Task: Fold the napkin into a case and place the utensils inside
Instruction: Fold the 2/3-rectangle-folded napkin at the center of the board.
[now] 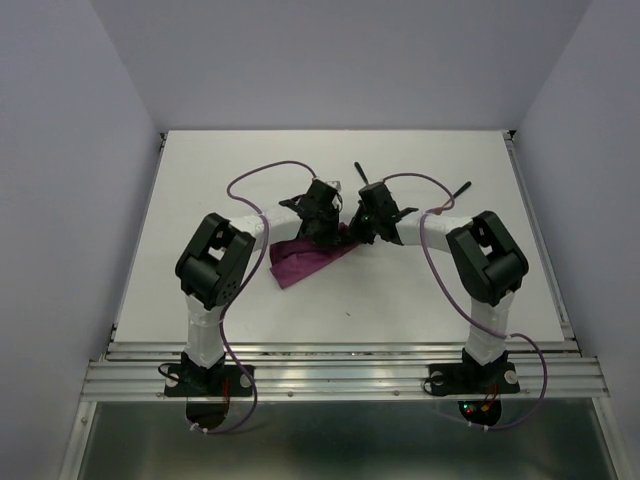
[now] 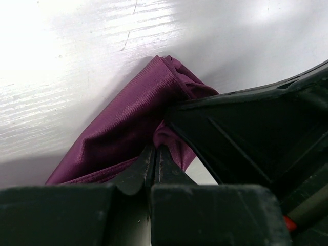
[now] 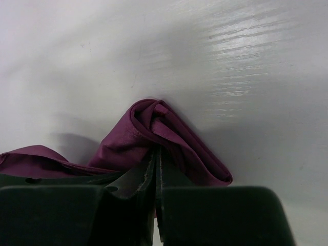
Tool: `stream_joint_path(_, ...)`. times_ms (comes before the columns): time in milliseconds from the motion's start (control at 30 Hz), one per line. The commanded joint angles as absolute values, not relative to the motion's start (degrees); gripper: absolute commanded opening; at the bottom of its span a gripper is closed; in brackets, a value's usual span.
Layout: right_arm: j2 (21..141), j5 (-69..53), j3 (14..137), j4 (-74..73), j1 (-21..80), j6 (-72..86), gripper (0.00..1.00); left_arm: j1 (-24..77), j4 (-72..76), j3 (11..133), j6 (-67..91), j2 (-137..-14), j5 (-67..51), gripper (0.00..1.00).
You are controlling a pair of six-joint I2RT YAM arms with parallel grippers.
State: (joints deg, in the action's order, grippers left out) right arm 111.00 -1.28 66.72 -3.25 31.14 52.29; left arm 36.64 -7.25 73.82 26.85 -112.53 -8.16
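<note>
Near the middle of the worktop (image 1: pixel 420 300) the napkin (image 1: pixel 300 264) is gripped twice: the left end effector (image 2: pixel 155 156) and the right end effector (image 3: pixel 156 159) are each clamped on a bunched edge, close together, presumably so that the edge can be carried over evenly into a fold.

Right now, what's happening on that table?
Both arms meet mid-table over the napkin. The left gripper and the right gripper are each pinched shut on a fold of the cloth. The napkin is bunched and rumpled, not yet a neat case. The utensils lie farther back on the table, untouched, with one just behind the right gripper.
</note>
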Motion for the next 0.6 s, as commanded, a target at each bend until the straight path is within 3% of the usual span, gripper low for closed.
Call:
stream_joint_path(0,109.5,-0.4,64.5,-3.1,30.8,51.6,0.04,36.5,-10.2,73.6,25.8,-108.2,-7.2,0.00)
stream_joint_path(33,109.6,-0.3,64.4,-3.1,30.8,51.5,0.04,36.4,-10.5,73.9,25.8,-108.0,-7.0,0.00)
stream_joint_path(267,109.5,-0.3,63.5,-3.0,30.3,51.0,0.04,36.2,-16.6,77.3,23.9,-103.9,-3.1,0.28)
stream_joint_path(567,109.8,-0.6,63.0,-2.2,29.8,50.5,0.04,29.5,-19.7,78.8,23.4,-101.7,-2.8,0.29)
